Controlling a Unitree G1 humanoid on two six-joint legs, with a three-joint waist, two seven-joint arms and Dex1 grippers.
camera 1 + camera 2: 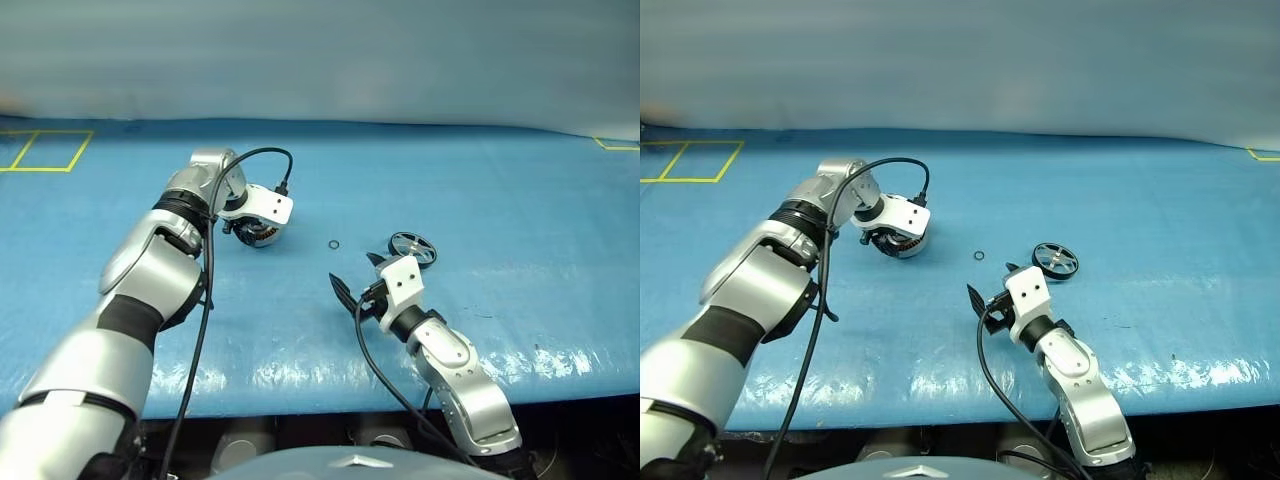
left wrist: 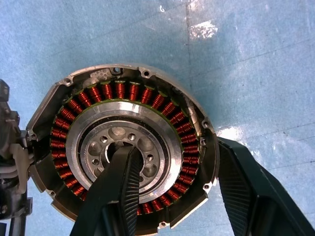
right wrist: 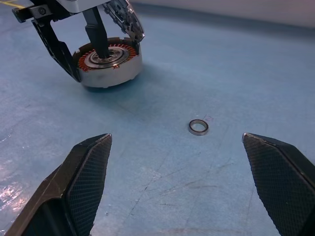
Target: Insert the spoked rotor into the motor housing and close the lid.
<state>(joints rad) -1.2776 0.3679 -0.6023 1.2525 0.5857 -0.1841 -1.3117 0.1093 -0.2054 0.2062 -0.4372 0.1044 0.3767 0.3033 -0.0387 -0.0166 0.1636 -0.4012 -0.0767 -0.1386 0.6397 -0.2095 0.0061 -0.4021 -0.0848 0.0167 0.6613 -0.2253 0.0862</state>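
Two claws over blue desk; left claw (image 3: 78,46) points down over housing (image 2: 123,152), one finger (image 2: 120,182) in central bore, other outside rim, jaws part-closed astride wall; lid (image 3: 123,17) tilted up at housing's far rim; right claw (image 3: 182,182) wide, empty, small ring (image 3: 198,127) ahead; rotor (image 1: 413,247) flat on desk just beyond right claw, toward desk's right edge.

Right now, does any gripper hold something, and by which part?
The left gripper straddles the motor housing wall, one finger in its centre, one outside; whether it grips cannot be told. The right gripper holds nothing.
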